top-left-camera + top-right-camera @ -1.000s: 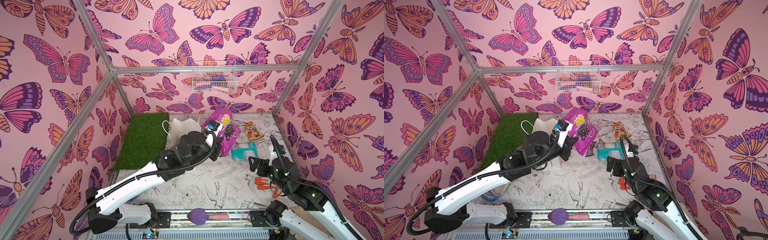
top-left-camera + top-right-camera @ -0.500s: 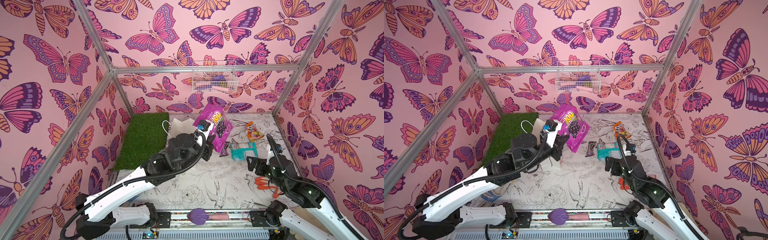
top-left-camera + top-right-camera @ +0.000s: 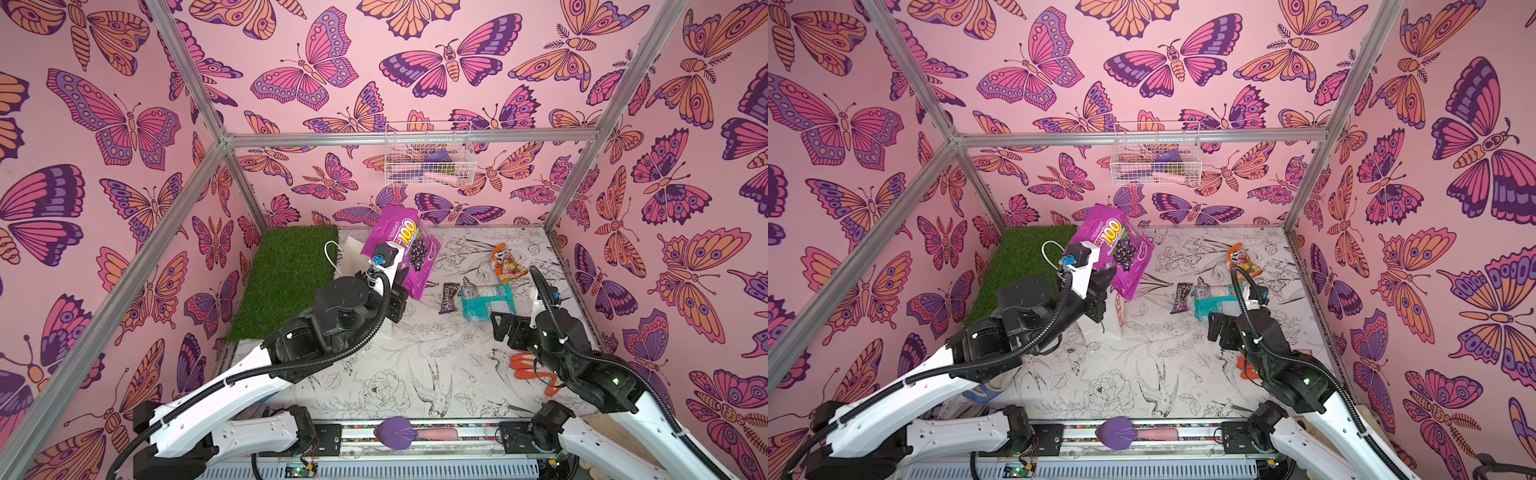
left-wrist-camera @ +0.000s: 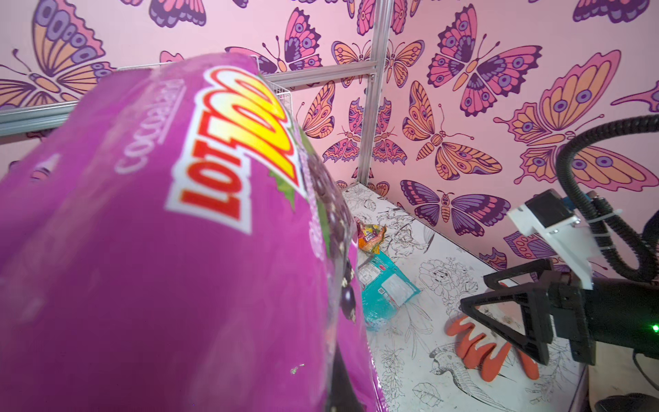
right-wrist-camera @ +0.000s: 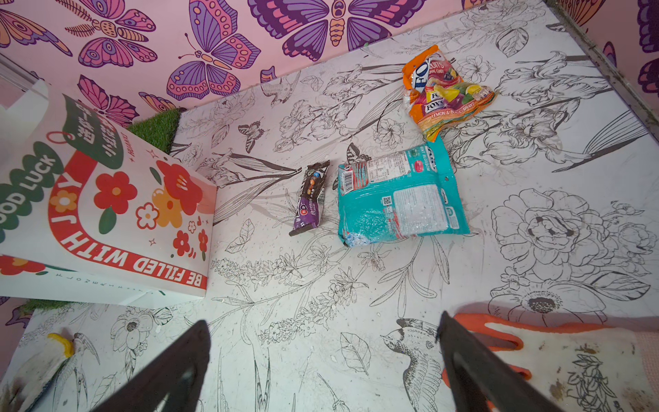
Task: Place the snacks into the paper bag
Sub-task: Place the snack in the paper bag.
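My left gripper point(image 3: 405, 291) is shut on the lower edge of the purple grape bag point(image 3: 401, 247), held in the air, tilted, above the white paper bag point(image 3: 352, 254). The arm hides most of that bag in both top views. Its flowered side point(image 5: 107, 214) shows in the right wrist view. The purple grape bag point(image 4: 160, 249) fills the left half of the left wrist view and hides the jaws. On the table lie a brown bar wrapper point(image 3: 449, 297), a teal packet point(image 3: 486, 301) and an orange packet point(image 3: 507, 264). My right gripper point(image 5: 322, 321) stands open and empty near the teal packet point(image 5: 396, 192).
A flat orange glove point(image 3: 532, 368) lies under my right arm. A white knitted glove point(image 5: 35, 371) lies near the front edge. A green grass mat point(image 3: 286, 282) covers the back left of the table. A wire basket point(image 3: 428, 162) hangs on the back wall.
My left arm has carried the purple grape bag to the left, from beside the teal packet to above the paper bag. The right arm has hardly moved.
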Robot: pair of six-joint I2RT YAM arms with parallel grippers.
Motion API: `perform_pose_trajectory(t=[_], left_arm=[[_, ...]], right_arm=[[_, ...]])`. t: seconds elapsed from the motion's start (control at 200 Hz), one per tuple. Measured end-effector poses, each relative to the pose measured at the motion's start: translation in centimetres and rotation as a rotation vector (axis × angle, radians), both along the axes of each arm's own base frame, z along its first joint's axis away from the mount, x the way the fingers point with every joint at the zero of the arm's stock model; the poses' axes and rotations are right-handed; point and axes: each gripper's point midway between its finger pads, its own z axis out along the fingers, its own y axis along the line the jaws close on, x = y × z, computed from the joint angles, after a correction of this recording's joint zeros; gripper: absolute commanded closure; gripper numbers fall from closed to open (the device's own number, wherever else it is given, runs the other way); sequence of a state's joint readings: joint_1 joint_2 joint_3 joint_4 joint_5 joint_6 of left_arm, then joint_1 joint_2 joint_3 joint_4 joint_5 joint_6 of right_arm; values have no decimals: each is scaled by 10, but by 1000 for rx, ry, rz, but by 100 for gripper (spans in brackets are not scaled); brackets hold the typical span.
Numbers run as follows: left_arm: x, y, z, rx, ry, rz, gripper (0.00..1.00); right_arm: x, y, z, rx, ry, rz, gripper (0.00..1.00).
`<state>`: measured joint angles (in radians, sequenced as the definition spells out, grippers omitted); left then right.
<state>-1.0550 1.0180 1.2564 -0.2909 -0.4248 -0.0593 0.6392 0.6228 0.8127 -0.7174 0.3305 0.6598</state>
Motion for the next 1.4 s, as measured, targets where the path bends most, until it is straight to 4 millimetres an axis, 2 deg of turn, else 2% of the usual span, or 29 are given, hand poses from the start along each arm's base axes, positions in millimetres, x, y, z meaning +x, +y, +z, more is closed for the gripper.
perform_pose_trajectory(t=[0.356,0.561,0.946,1.137,1.402], left_arm=[[-2,49,16,-55,-83,147,100],[-1,68,21,-59,-116,221,100],[6,80,15,7,-143,302,100],[10,79,15,29,-156,321,100],[24,77,3,98,-149,357,100]], right_arm=[[0,0,-3,11,7,-6,0],[-1,1,-4,15,11,-3,0],[-1,2,-4,23,14,-1,0],[-1,3,-4,26,15,1,0],[0,4,-3,34,10,5,0]])
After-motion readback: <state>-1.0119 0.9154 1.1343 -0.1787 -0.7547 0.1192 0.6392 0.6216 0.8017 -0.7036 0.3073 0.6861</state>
